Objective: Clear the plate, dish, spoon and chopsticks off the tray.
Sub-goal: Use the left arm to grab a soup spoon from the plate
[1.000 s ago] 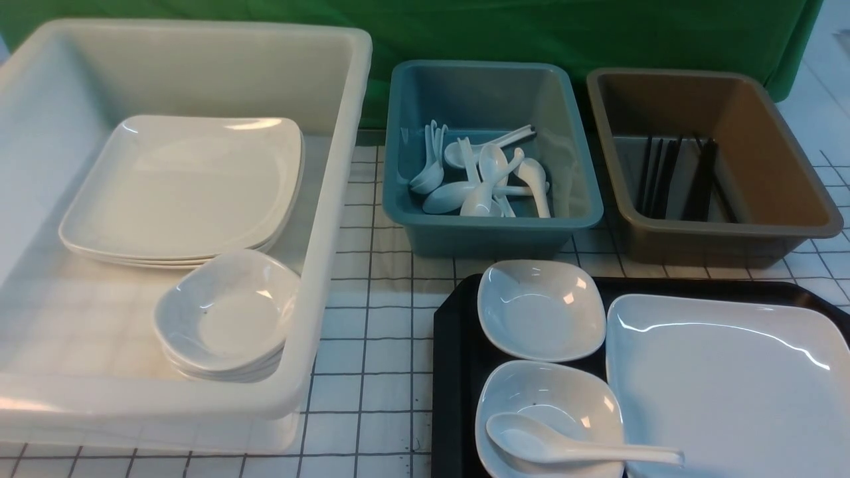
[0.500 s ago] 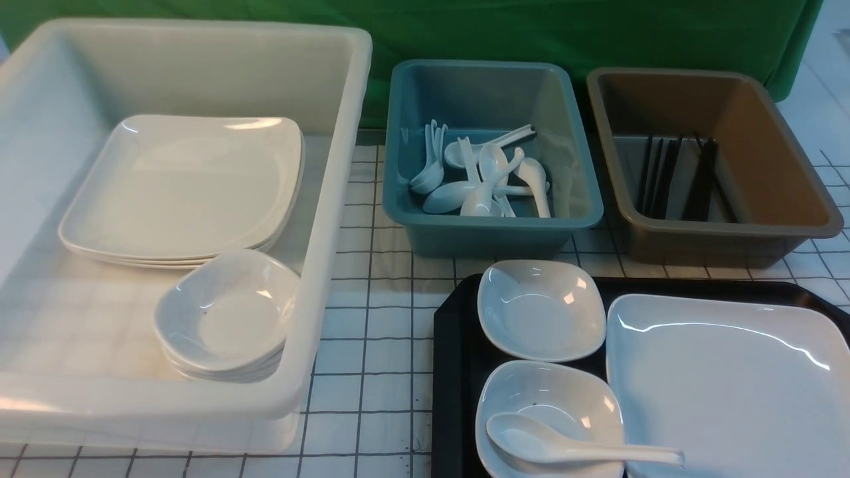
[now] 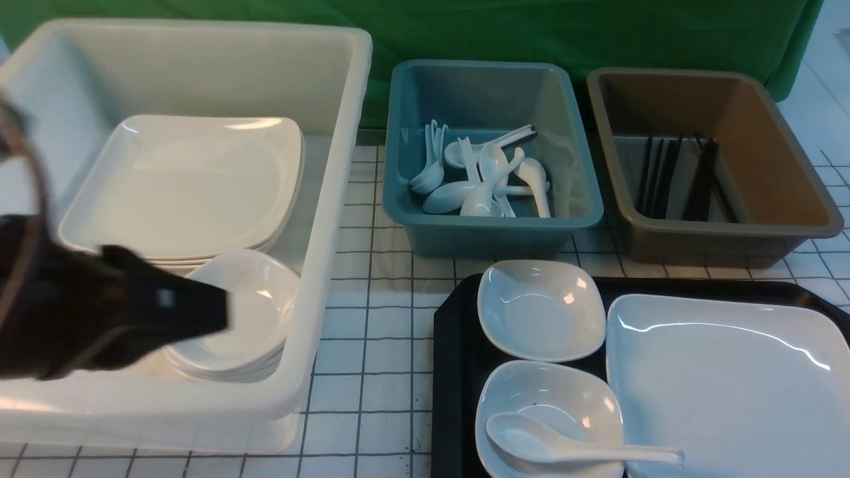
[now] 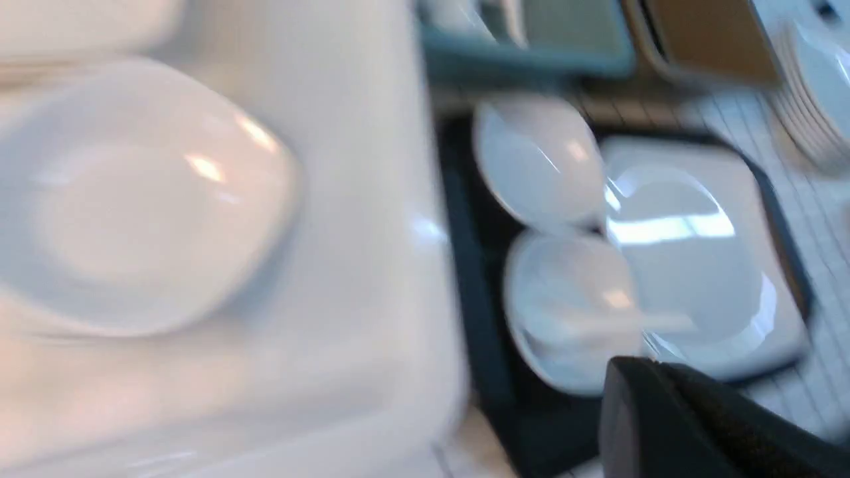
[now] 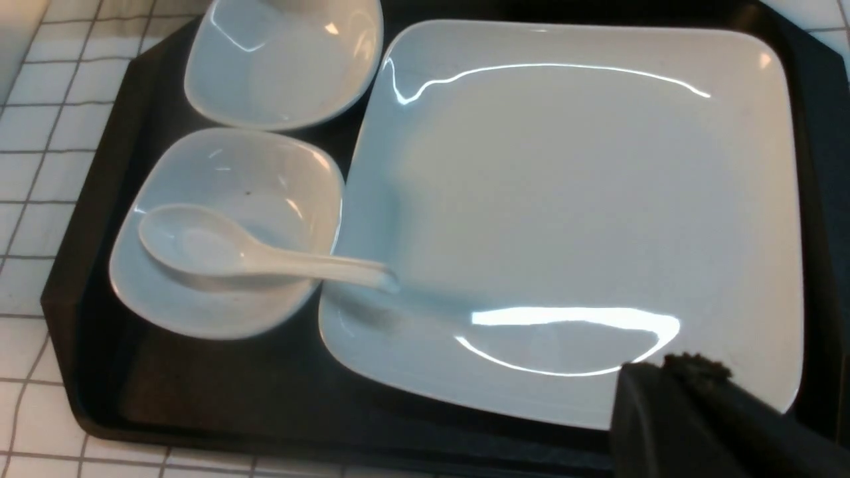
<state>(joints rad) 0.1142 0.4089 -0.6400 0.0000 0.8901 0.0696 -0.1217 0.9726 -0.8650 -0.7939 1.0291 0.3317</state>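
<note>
Tray (image 3: 455, 372): plate (image 3: 730, 385), far dish (image 3: 541, 309), near dish (image 3: 564, 401) holding spoon (image 3: 531, 441). Left claw (image 3: 222, 312) closed over white tub (image 3: 332, 199); right claw (image 5: 654, 398) state unclear.

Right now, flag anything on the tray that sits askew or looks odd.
The spoon lies bowl-up across the nearer small dish, its handle sticking out over the rim of the plate. That dish also has a tiny dark speck. Nothing on the tray looks spilled or broken.
</note>
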